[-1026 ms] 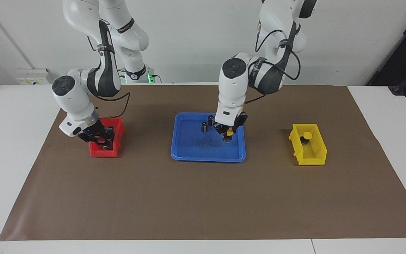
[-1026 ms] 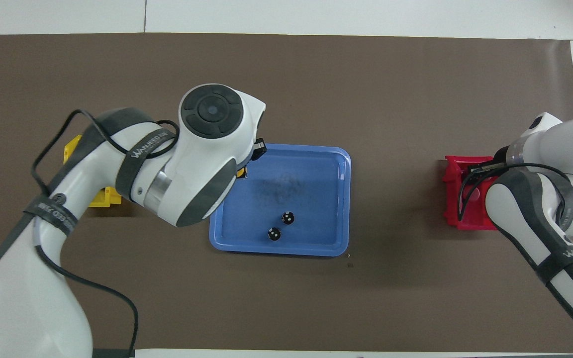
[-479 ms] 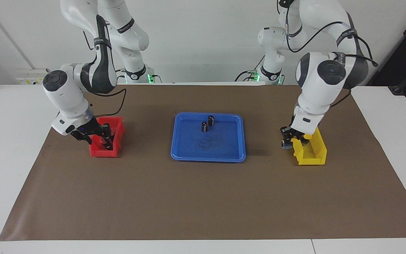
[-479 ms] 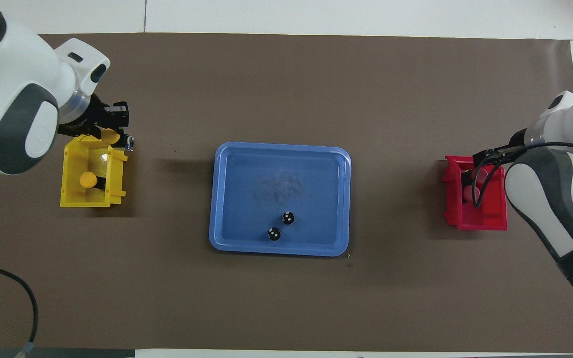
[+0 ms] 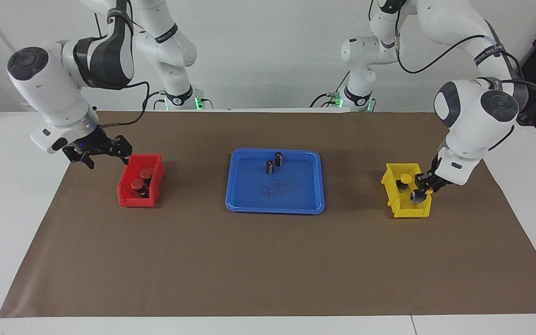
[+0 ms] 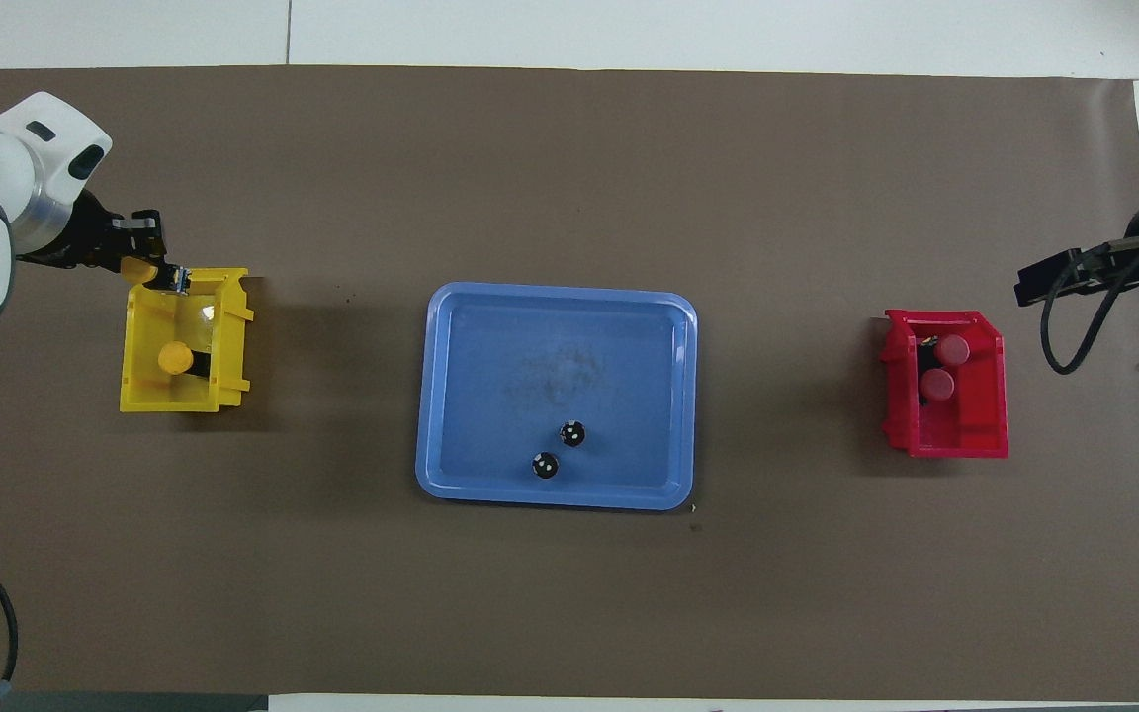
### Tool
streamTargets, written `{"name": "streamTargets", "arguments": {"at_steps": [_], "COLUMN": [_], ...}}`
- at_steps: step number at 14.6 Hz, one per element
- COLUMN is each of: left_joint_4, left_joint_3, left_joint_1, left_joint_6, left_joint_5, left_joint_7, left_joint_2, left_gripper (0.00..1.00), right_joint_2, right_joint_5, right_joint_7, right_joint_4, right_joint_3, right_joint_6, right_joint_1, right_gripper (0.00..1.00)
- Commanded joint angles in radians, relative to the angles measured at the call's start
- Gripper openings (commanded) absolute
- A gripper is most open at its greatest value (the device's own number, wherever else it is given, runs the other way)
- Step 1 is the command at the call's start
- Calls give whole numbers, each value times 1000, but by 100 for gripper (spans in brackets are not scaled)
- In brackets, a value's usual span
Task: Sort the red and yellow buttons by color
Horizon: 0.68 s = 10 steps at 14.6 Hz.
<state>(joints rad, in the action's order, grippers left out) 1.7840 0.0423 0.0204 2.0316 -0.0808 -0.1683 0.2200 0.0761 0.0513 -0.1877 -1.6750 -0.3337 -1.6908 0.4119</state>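
Two red buttons point(image 5: 146, 173) point(image 5: 136, 184) lie in the red bin point(image 5: 135, 201); they also show in the overhead view point(image 6: 952, 348) point(image 6: 937, 384). One yellow button point(image 5: 405, 179) point(image 6: 174, 358) sits in the yellow bin point(image 5: 391, 193) point(image 6: 139, 400). My left gripper point(image 5: 424, 190) point(image 6: 149, 272) is shut on the second yellow button point(image 5: 419, 195) point(image 6: 139, 269), low over that bin's end farther from the robots. My right gripper point(image 5: 105, 151) point(image 6: 1054, 272) is open and empty, raised beside the red bin point(image 6: 965, 445) toward the table's end.
A blue tray point(image 5: 275, 207) point(image 6: 555, 494) lies mid-table between the bins, with two dark capless cylinders point(image 5: 278, 158) point(image 5: 270, 167) standing in its part nearer the robots. A brown mat point(image 5: 268, 260) covers the table.
My left gripper carried a yellow button from the blue tray to the yellow bin. My right gripper let go of a red button in the red bin, rose and drew away.
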Motion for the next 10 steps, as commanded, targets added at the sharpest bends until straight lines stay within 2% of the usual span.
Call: {"name": "streamTargets", "arguments": {"at_steps": [1,4,8,9,10], "left_joint_4": [133,169,209,221,239], "left_joint_3": [11,11,11,11,11], "left_joint_1": [-19,-31,-22,-20,-20], "left_joint_6": [107,137,194,206,232], "left_joint_5": [-16,-16,-16,-16,-16], "left_joint_7": [19,36,29,30,32], "left_joint_2": [-73,-70,-59,-59,-57], "left_gripper": [2,2,2,2,2], "right_joint_2": [-16,-13,-18,-35,-42], "right_joint_5": [-2,-1,-5,-4,-4], "right_joint_7": [6,13,13,14,13], "right_joint_4": [101,169,164,158,156], "right_joint_3": [-10,-8,10,78,226], "right_joint_6": [110,175,207,209,220], "right_joint_1": [7,11,6,-65,-197], "right_gripper": [100,100,100,100,100]}}
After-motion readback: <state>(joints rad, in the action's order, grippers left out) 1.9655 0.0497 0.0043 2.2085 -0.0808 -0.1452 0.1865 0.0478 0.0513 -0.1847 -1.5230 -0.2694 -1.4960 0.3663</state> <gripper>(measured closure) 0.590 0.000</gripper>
